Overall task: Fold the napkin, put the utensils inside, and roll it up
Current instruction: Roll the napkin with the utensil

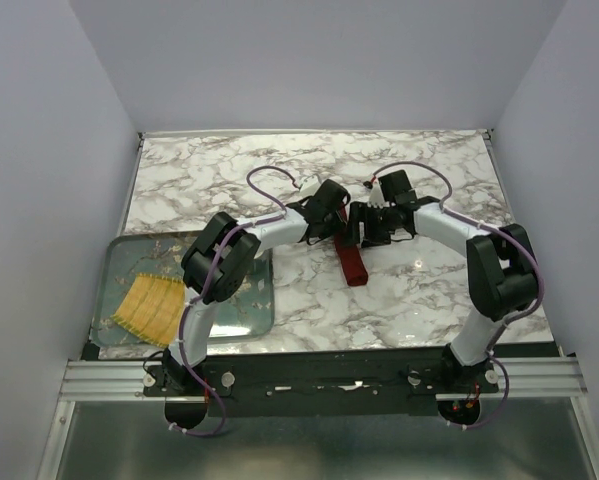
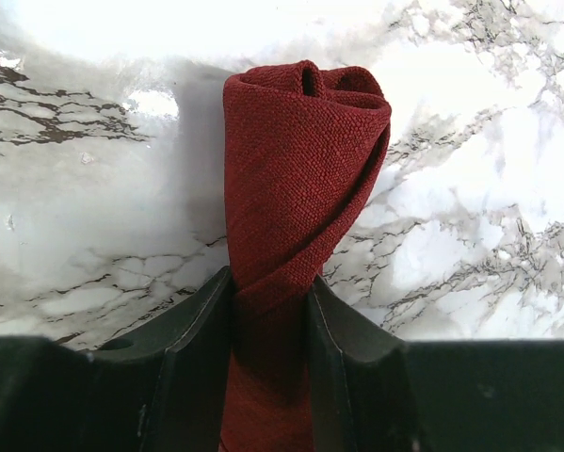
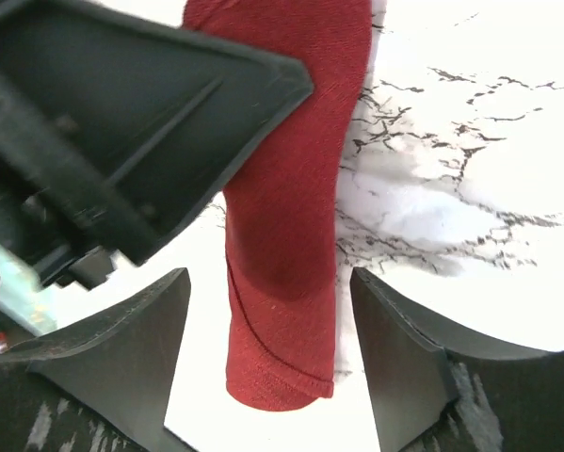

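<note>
Left wrist, rolled napkin [image 2: 300, 169] pinched by left hand [image 2: 269, 282], right hand [image 3: 270, 282] straddling

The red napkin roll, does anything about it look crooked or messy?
Slightly. The napkin is rolled unevenly: in the left wrist view its layers spiral diagonally and the far end gapes loosely. The left hand pinches it; the right hand straddles it, open.
</note>
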Controlling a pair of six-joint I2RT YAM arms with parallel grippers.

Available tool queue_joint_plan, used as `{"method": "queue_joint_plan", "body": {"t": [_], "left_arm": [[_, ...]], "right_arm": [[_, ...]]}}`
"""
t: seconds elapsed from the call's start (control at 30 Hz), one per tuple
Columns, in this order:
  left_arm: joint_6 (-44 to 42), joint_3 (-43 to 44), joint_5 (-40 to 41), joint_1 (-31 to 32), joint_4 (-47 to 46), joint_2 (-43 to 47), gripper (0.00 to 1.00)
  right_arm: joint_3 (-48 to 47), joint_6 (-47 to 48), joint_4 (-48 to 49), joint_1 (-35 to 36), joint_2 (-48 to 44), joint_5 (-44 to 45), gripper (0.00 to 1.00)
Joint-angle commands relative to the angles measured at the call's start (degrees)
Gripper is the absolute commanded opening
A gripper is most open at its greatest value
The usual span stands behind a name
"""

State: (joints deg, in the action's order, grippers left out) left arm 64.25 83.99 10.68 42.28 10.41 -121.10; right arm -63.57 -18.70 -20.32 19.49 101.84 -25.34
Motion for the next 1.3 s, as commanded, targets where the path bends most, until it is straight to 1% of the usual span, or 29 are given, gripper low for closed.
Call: {"method": "queue_joint_plan", "body": {"t": [0.0, 0.13, 0.23, 0.33, 0.37, 0.43, 0.57, 0.73, 0.87, 0.93, 0.97, 1.03, 1.17, 1.27], "left_arm": [[-0.53, -1.54, 0.05, 0.52, 0.92, 0.16, 0.42], [-0.35, -1.89, -0.31, 0.52, 0.4, 0.42, 0.43], [-0.44, -2.25, -0.48, 0.52, 0.31, 0.78, 0.45], [-0.79, -2.42, -1.09, 0.52, 0.39, 0.95, 0.49], [-0.79, -2.51, -1.27, 0.52, 0.48, 1.04, 0.53], [-0.7, -2.69, -1.88, 0.52, 0.66, 1.39, 0.57], [-0.79, -3.39, -2.68, 0.61, 0.83, 2.88, 0.67], [-1.49, -4.88, -3.73, 0.52, 1.45, 5.34, 0.7], [-0.62, -7.16, -4.87, 0.52, 1.63, 6.93, 0.71], [-0.27, -7.35, -5.93, 0.52, 1.1, 6.32, 0.71], [-0.18, -6.74, -6.37, 0.52, 1.01, 5.27, 0.7], [-0.18, -6.03, -7.07, 0.52, 1.01, 4.21, 0.7], [0.53, -4.8, -8.04, 0.61, 0.57, 2.45, 0.7], [1.23, -5.15, -8.13, 0.78, 0.22, 2.45, 0.69]], "right_arm": [[1.96, 2.18, -4.29, 4.06, -3.84, 12.76, 0.78], [3.54, 0.78, -3.24, 6.35, -4.11, 14.53, 0.78], [5.38, 0.42, -2.01, 6.53, -4.46, 15.67, 0.78], [6.0, 0.86, -1.92, 6.62, -4.46, 16.12, 0.78], [6.18, 0.94, -1.92, 6.62, -4.37, 16.2, 0.78], [7.05, 0.94, -1.31, 6.53, -4.46, 15.68, 0.76], [8.46, 0.68, 0.1, 6.79, -4.81, 14.18, 0.75], [9.69, -1.33, 1.94, 6.71, -4.9, 12.25, 0.74], [9.87, -2.83, 3.7, 6.27, -3.93, 8.92, 0.67], [9.78, -3.62, 4.49, 6.09, -3.32, 6.98, 0.64], [9.87, -4.06, 4.84, 5.92, -3.23, 6.36, 0.59], [9.96, -4.76, 5.72, 5.56, -3.14, 4.34, 0.55], [10.74, -6.61, 7.3, 4.17, -2.88, 1.36, 0.52], [11.89, -9.42, 10.64, 3.11, -2.09, -3.65, 0.5]]}}
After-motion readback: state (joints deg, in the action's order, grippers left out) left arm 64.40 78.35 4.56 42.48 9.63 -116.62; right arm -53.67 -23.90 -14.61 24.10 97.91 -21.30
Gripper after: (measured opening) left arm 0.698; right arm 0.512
